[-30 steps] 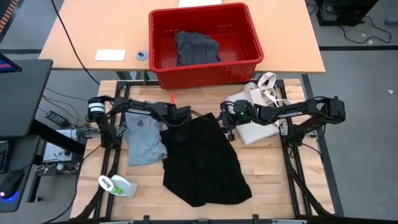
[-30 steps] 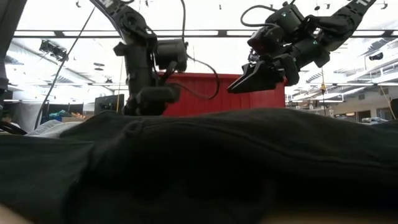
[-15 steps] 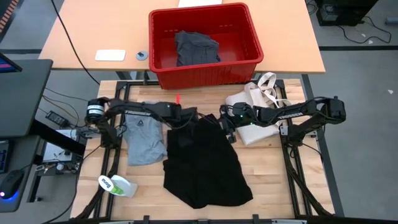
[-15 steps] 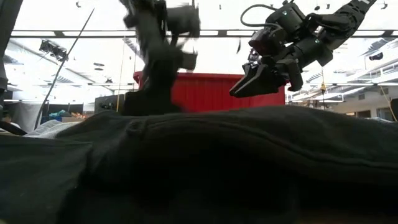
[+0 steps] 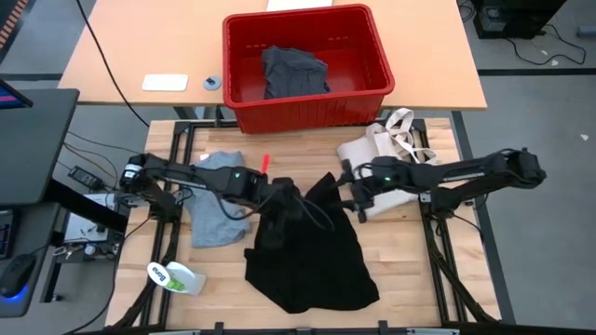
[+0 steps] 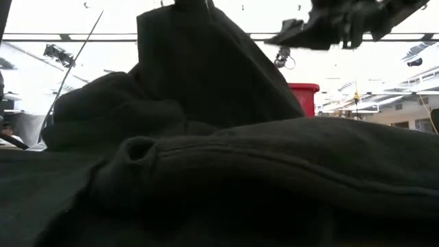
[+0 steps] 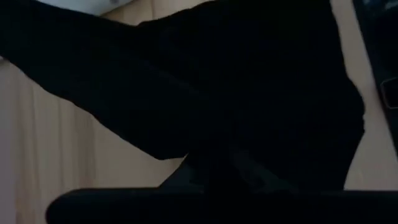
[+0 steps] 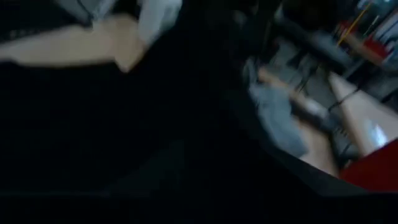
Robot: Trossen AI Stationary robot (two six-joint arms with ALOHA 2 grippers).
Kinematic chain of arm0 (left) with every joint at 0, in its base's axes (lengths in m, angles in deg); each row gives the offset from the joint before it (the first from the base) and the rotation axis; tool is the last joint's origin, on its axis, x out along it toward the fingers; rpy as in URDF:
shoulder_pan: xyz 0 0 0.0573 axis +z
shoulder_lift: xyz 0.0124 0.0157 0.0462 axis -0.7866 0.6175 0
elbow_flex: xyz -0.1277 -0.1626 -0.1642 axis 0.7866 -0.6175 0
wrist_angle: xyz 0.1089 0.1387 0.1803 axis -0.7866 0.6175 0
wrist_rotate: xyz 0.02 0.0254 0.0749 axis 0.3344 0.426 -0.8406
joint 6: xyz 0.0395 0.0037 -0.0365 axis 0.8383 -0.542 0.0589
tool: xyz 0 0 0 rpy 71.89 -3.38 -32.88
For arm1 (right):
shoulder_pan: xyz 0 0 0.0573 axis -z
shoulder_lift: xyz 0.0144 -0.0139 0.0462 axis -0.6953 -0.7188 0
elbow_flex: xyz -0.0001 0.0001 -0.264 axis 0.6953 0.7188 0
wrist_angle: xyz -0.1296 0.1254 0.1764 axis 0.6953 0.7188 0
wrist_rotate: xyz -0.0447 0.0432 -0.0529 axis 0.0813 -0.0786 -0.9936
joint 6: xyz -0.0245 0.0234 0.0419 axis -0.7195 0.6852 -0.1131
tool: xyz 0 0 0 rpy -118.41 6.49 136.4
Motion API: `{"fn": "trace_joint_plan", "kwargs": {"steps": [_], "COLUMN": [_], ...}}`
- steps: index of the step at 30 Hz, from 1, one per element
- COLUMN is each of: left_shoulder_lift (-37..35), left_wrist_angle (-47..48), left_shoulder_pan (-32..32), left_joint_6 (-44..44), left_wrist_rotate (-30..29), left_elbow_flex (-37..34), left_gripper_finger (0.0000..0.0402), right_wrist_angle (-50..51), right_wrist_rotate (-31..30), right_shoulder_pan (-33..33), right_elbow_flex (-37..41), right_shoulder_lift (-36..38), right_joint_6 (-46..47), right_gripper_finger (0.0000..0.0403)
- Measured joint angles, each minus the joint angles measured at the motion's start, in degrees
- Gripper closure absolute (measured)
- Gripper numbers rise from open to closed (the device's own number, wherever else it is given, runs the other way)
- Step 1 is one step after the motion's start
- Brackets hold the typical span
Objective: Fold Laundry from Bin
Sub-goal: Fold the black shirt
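A large black garment (image 5: 312,256) lies spread over the middle of the wooden table; its far left part is raised in a peak (image 6: 199,62). My left gripper (image 5: 284,197) is shut on that raised part. My right gripper (image 5: 356,193) hovers by the garment's far right corner (image 5: 326,179) and is blurred in the low view. A light grey T-shirt (image 5: 212,221) lies flat at the left, partly under my left arm. The red bin (image 5: 298,110) stands beyond the table with a dark grey garment (image 5: 293,73) inside. My left gripper holds the black garment by its far left part (image 7: 211,155), coming at it from above and slanting down. The cloth hangs below the gripper in slack folds. The rest of the garment (image 6: 288,171) lies on the table. The fingers themselves are hidden in the dark cloth.
A cream tote bag (image 5: 391,149) lies at the table's far right, under my right arm. A green-and-white bottle (image 5: 175,276) lies at the near left corner. A white flat item (image 5: 165,82) sits on the desk beside the bin.
My left gripper has swung toward the table's right and near side and risen, drawing the black garment's far left part up into a tall peak while the rest stays on the table. My right gripper has risen.
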Motion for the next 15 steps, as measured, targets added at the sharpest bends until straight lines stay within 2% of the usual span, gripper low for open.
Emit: {"fn": "trace_joint_plan", "kwargs": {"steps": [3,6,10,12,15], "left_shoulder_lift": [-0.02,-0.01,0.36,0.36,0.35], "left_wrist_angle": [-0.04,-0.44,-3.32,-5.29,-6.82], "left_shoulder_pan": [-1.48,-2.61,-3.45,-3.86,-4.82], "left_joint_6": [-0.60,0.08,3.32,5.42,7.90], "left_wrist_rotate": [-0.75,-1.75,-2.11,-2.16,-2.23], "left_elbow_flex": [0.62,0.62,0.67,0.67,0.71], "left_gripper_finger": [0.0384,0.0385,0.0385,0.0385,0.0385], "right_wrist_angle": [-0.59,-2.65,0.41,4.93,11.04], "right_wrist_rotate": [-3.00,-5.62,-4.30,-2.65,-3.82], "right_shoulder_pan": [-3.12,-5.40,-5.42,-4.99,-4.47], "right_elbow_flex": [-0.02,-0.05,-3.09,-5.94,-10.34], "right_shoulder_lift": [4.21,5.16,1.98,-0.25,-3.05], "right_joint_6": [0.02,2.42,8.14,8.65,8.36], "right_gripper_finger": [0.0163,0.0126,0.0082,0.0067,0.0054]}}
